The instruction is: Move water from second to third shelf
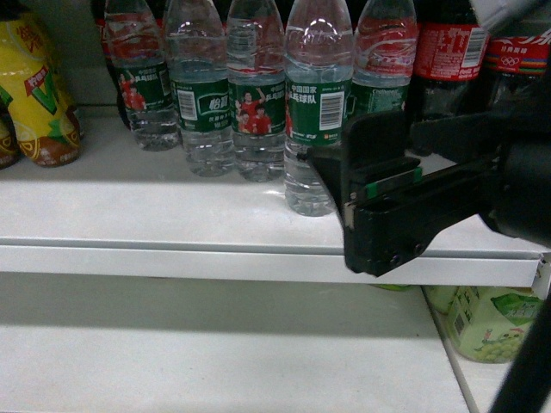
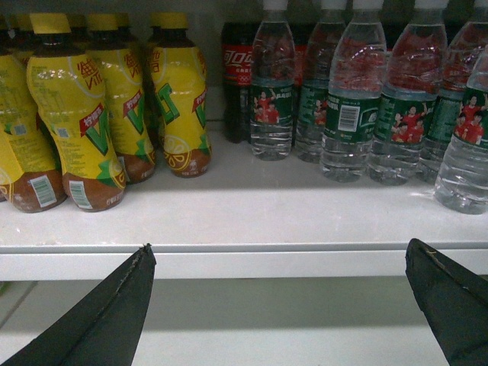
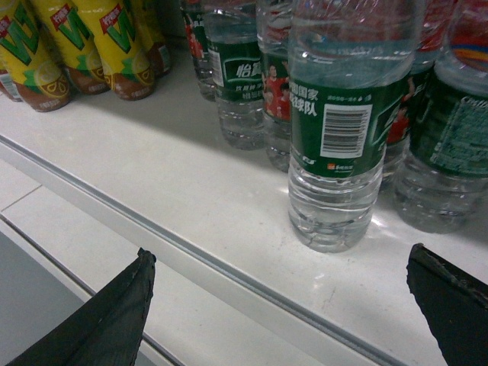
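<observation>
A bare strip of white shelf (image 3: 191,198) is left between its front edge and the bottles. The water (image 3: 339,130) is stood nearest that edge, ahead of the right gripper (image 3: 278,305), whose jaws are spread wide, untouched. The left gripper (image 2: 278,305) is likewise spread.

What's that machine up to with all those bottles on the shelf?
It is a two-armed robot moving a water bottle from this shelf to another one. At this moment its right gripper is open and lined up in front of the frontmost water bottle, which stands upright near the shelf edge, not yet grasped. The left gripper is also open and holds nothing, facing the bare front strip of the shelf.
</observation>
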You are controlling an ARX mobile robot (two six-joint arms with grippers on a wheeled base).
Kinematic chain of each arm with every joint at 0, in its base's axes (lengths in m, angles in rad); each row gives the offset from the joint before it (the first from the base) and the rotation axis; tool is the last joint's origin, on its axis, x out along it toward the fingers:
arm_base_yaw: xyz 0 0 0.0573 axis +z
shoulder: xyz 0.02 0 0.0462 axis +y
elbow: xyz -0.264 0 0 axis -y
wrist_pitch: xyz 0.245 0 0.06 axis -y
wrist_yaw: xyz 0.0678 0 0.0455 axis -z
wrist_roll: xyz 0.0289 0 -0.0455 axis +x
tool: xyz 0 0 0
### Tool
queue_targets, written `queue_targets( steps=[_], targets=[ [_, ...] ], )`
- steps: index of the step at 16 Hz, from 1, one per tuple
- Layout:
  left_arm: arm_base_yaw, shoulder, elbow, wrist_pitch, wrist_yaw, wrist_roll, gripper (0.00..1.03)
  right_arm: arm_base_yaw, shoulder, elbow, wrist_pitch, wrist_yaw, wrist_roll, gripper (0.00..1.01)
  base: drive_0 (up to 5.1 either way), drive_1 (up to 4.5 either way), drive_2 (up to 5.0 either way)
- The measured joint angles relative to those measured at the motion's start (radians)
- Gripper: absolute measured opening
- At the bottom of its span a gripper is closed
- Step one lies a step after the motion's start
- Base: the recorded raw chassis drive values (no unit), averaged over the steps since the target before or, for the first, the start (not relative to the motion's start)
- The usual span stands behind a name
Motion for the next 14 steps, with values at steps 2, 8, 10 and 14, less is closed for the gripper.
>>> queue_targets(
  steps=[2, 8, 10, 14],
  targets=[
    [0.000, 0.000, 0.000, 0.000, 0.000, 0.000, 0.98, 0.022, 0.059, 0.062, -0.035, 0.035, 0.021, 0.98, 0.0, 0.00, 0.0],
    [0.000, 0.000, 0.000, 0.000, 0.000, 0.000, 0.98, 0.068, 0.184, 0.227, -0.078, 0.101, 0.069, 0.98, 0.0, 0.00, 0.0],
    [0.000, 0.000, 0.000, 0.000, 0.000, 0.000, 0.98, 0.068, 0.230, 0.278, -0.108, 0.131, 0.076, 0.98, 0.0, 0.00, 0.0],
    [0.000, 0.000, 0.000, 0.000, 0.000, 0.000, 0.98, 0.068, 0.321, 0.402, -0.154, 0.222, 0.111, 0.98, 0.0, 0.00, 0.0]
  ],
)
